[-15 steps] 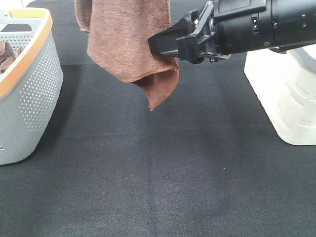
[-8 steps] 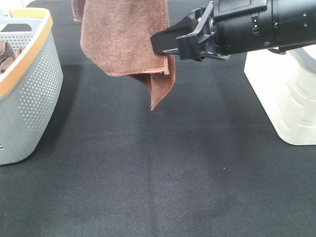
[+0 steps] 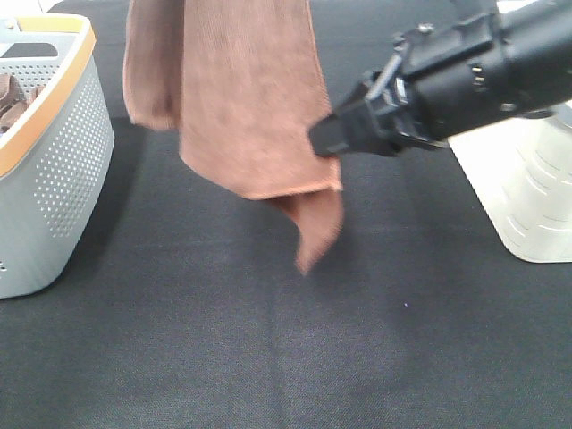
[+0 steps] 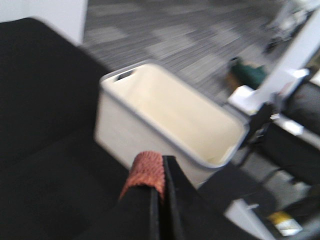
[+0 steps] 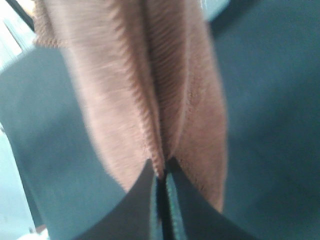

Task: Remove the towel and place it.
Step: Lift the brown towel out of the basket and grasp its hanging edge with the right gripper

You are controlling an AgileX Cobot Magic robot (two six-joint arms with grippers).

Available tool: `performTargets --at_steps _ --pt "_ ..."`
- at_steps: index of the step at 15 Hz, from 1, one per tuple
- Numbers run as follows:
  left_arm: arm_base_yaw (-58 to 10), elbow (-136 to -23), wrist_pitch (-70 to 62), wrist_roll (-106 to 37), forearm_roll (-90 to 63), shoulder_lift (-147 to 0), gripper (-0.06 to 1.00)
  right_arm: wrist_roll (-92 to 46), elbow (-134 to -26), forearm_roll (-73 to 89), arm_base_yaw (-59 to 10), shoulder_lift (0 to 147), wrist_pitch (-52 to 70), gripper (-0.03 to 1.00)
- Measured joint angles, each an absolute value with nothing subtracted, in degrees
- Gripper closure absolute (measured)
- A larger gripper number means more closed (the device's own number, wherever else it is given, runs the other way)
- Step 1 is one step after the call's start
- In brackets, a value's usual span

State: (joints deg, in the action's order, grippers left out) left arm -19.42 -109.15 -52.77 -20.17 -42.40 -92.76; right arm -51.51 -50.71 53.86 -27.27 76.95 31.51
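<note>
The towel (image 3: 241,98), a reddish-brown cloth, hangs in folds from above the top of the exterior high view, its lowest corner just above the black table. My right gripper (image 3: 322,143) comes in from the right and is shut on the towel's right edge. The right wrist view shows its jaws (image 5: 161,170) pinching the cloth (image 5: 135,85). My left gripper is out of the exterior view. In the left wrist view it (image 4: 161,165) is shut on a small fold of the towel (image 4: 147,172).
A grey perforated basket with an orange rim (image 3: 63,152) stands at the left, with another bunched brown cloth (image 3: 9,98) inside. A white bin (image 3: 527,197) stands at the right edge. Black cloth covers the table (image 3: 286,340).
The towel has dropped lower and shifted right, now hanging longer. My right gripper has moved down and to the right with the towel's edge still held.
</note>
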Motion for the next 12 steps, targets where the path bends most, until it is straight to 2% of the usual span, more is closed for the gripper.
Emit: performTargets --at_steps 6,9,12 --pt "-19.4 -109.1 -57.9 -15.7 -29.0 -92.8 0.94 -32.3 -51.5 36.4 -27.3 70.6 34.7 0.97" --pt "-19.4 -109.1 -61.4 -15.6 -25.8 -92.8 0.94 -21.1 -58.2 23.9 -27.3 70.3 43.5 0.97" --pt "-19.4 -109.1 -61.9 -15.5 -24.2 -92.8 0.94 -18.6 -62.6 21.8 -27.3 70.3 46.7 0.97"
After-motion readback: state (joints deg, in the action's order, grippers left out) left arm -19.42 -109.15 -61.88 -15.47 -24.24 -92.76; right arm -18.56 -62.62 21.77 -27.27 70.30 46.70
